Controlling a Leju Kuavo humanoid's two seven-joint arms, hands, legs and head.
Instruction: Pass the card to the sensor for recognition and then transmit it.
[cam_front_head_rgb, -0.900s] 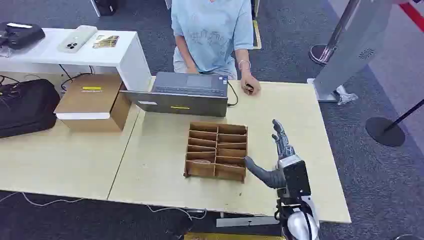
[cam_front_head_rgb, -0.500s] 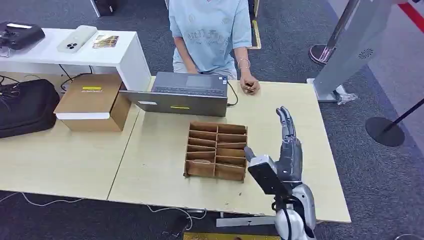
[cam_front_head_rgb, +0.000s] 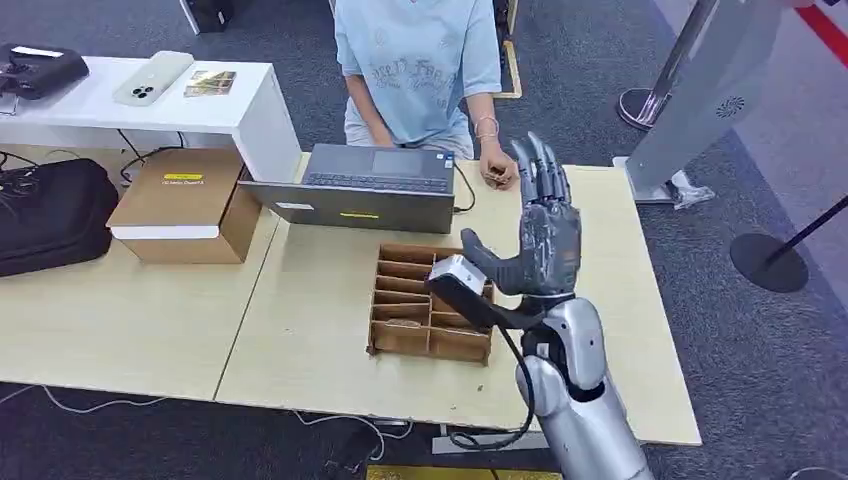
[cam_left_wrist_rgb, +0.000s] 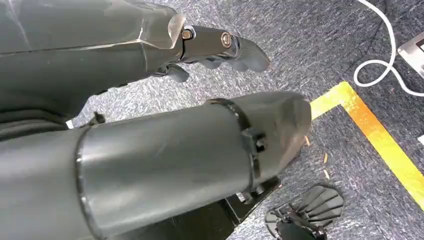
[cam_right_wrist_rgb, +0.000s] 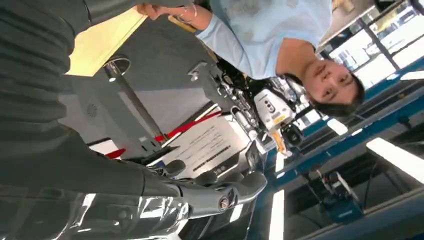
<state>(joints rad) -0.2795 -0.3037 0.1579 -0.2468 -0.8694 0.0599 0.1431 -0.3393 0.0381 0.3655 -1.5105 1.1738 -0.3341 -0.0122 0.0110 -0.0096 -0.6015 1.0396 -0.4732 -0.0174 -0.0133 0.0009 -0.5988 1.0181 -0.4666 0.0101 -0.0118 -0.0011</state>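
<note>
Although the right hand (cam_front_head_rgb: 538, 240) is raised in the centre-right of the head view, above the counter (cam_front_head_rgb: 300, 300), its fingers are spread and straight and it holds nothing. No card can be made out in it. The wooden divided tray (cam_front_head_rgb: 432, 301) sits in the middle of the frame, just left of the raised hand and partly behind the wrist camera block; whether any of its slots holds a card is too small to tell. So the card's place cannot be fixed from these pictures.

At the top centre a person (cam_front_head_rgb: 420, 60) in a light blue shirt sits behind a laptop (cam_front_head_rgb: 372, 186), one hand (cam_front_head_rgb: 498, 170) resting on the counter's far edge, close to the robot's fingertips in the picture. A grey stand (cam_front_head_rgb: 705, 95) rises at the upper right; it may be the sensor, though that is a guess.

In the left wrist view the left hand (cam_left_wrist_rgb: 220, 47) hangs over the carpeted floor (cam_left_wrist_rgb: 320, 45) with its fingers open and extended and nothing in them.

Judging from this, the task looks to be at its very start or between cycles: no card is gripped, nothing is presented to a sensor, and the handover is not yet done.
</note>
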